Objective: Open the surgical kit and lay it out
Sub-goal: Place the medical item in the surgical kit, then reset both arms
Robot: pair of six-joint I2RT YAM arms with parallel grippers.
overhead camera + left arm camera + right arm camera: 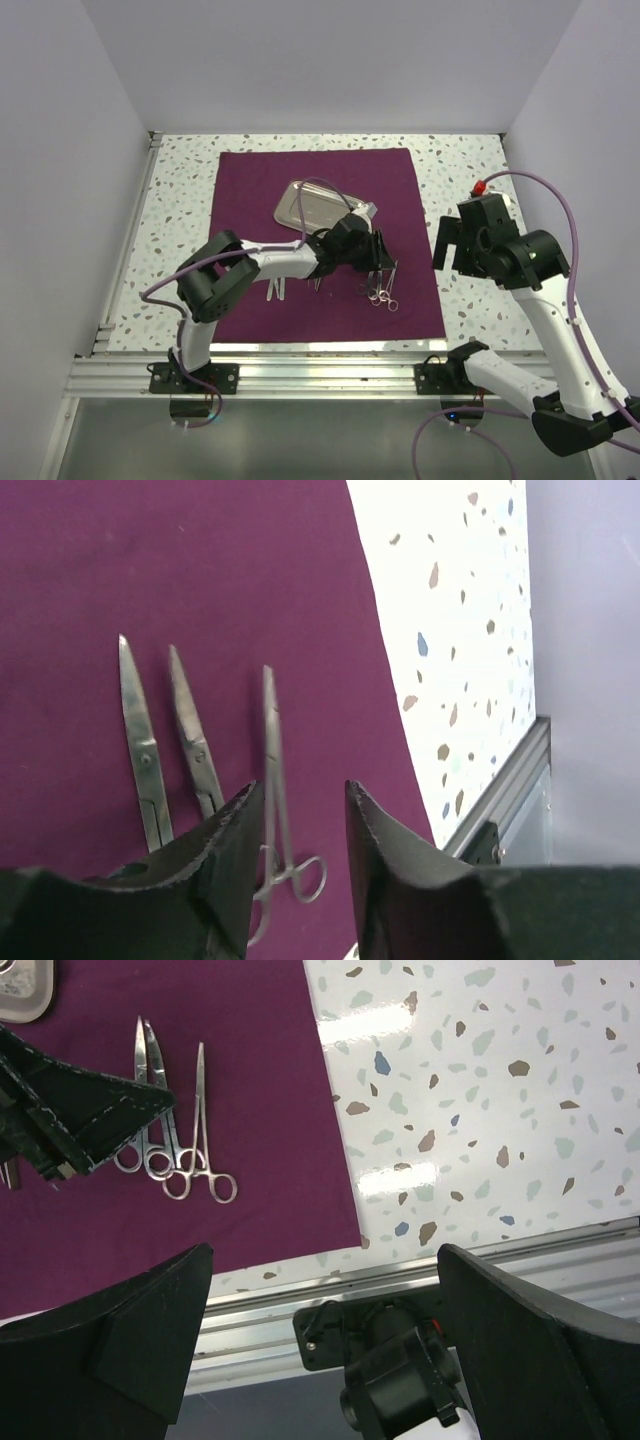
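The dark purple cloth [250, 180] lies spread flat on the table. The steel tray [315, 205] sits on its far middle. Three ring-handled instruments [381, 290] lie side by side near the cloth's right front. Tweezers [275, 289] and a thin probe [318, 282] lie further left. My left gripper [377, 250] hovers open and empty just above the ring-handled forceps [271, 730] and two scissors [140, 740]. My right gripper [445, 243] is wide open and empty, raised over the bare table right of the cloth. Its view shows the instruments [200, 1110] and the tray corner [20, 985].
Speckled terrazzo table [180, 200] surrounds the cloth. An aluminium rail [300, 365] runs along the near edge, with the right arm's base [400, 1360] bolted there. White walls close the left, back and right sides.
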